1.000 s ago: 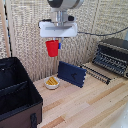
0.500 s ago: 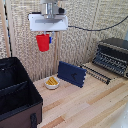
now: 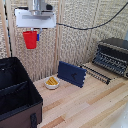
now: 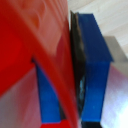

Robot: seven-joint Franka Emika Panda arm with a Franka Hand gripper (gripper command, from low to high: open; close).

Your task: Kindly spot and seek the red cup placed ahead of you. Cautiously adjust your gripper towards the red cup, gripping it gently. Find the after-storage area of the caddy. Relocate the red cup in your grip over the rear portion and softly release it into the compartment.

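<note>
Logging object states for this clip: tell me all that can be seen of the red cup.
The red cup is small, plain and tapered, of smooth plastic by its look. It hangs upright and high in the air, gripped at its rim by the end effector, whose dark blue fingers press on its wall. Nothing else touches it. It is not yet over the caddy.

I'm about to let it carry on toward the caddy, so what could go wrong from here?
1. The gripper holds the red cup by its rim, high above the table; the wrist view shows two fingers pinching the thin wall, so it might slip.
2. The cup hangs near the caddy edge, not clearly over the rear portion; releasing now could miss or bounce.
</note>
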